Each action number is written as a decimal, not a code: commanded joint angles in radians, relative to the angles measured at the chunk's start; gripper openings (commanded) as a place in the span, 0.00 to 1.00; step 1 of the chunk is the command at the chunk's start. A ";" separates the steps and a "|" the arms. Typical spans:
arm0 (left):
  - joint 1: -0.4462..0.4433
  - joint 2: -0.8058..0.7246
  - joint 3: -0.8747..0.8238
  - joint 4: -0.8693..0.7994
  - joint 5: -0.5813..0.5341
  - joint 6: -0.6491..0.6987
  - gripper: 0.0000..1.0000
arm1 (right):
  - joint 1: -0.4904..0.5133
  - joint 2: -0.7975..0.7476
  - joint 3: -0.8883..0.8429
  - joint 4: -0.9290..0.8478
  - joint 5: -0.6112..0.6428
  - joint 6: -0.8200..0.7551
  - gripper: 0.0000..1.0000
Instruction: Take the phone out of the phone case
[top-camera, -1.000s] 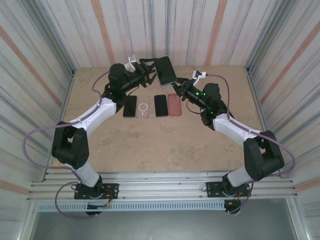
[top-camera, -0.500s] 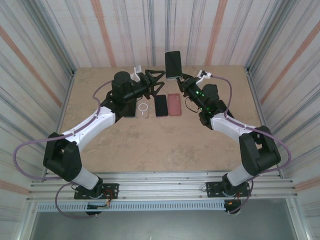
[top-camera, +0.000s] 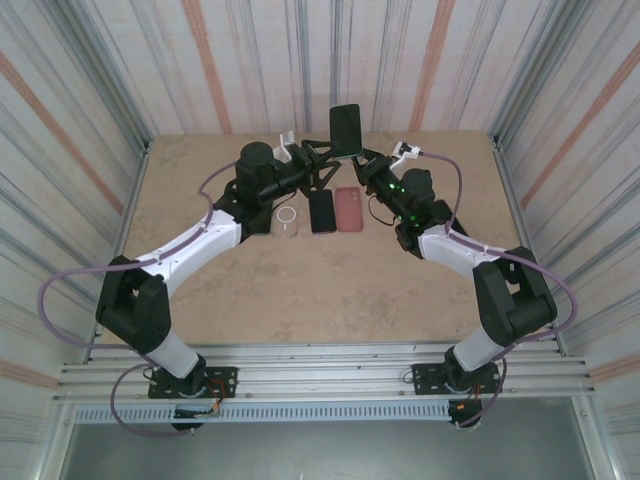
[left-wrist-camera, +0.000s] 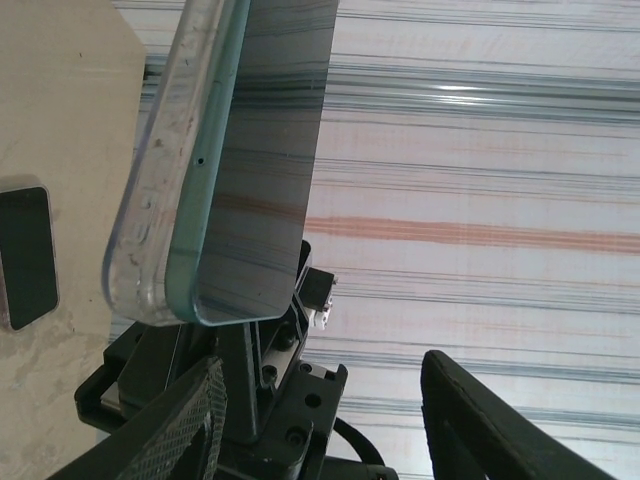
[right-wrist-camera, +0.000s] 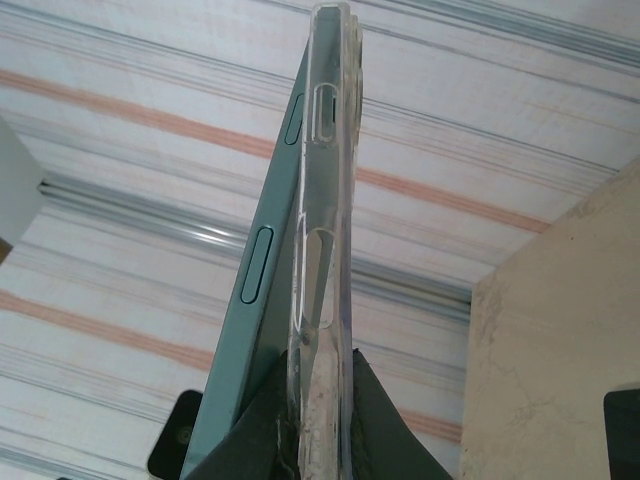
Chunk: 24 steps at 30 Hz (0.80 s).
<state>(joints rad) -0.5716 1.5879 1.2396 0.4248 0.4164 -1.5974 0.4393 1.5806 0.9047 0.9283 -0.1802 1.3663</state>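
A: Where's the phone (top-camera: 346, 130)?
B: In the air over the far middle of the table (top-camera: 300, 290), upright, in its clear case (left-wrist-camera: 150, 200). My right gripper (top-camera: 358, 160) is clamped on the bottom end, pinching only the case, not the phone
A: Left?
B: Left gripper (top-camera: 322, 158) jaws spread, empty, just beside the phone, nothing touching
A: Risks?
B: Right pinch is low and narrow. If I push high on the rim with the left, I judge the phone levers out and drops. The case also looks glossy, so pads may slip. And the right clamps only the case, so the phone isn't held there
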 joint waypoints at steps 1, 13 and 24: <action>-0.007 0.013 0.028 0.056 -0.025 -0.012 0.55 | 0.012 0.000 0.042 0.086 -0.014 -0.039 0.00; -0.004 0.047 0.023 0.073 -0.038 -0.031 0.54 | 0.027 0.011 0.053 0.088 -0.028 -0.051 0.00; -0.015 0.035 -0.032 0.035 -0.136 -0.079 0.54 | 0.067 0.008 0.024 0.142 0.040 -0.086 0.00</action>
<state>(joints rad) -0.5869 1.6241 1.2346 0.4660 0.3611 -1.6535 0.4774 1.6028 0.9070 0.9295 -0.1425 1.3224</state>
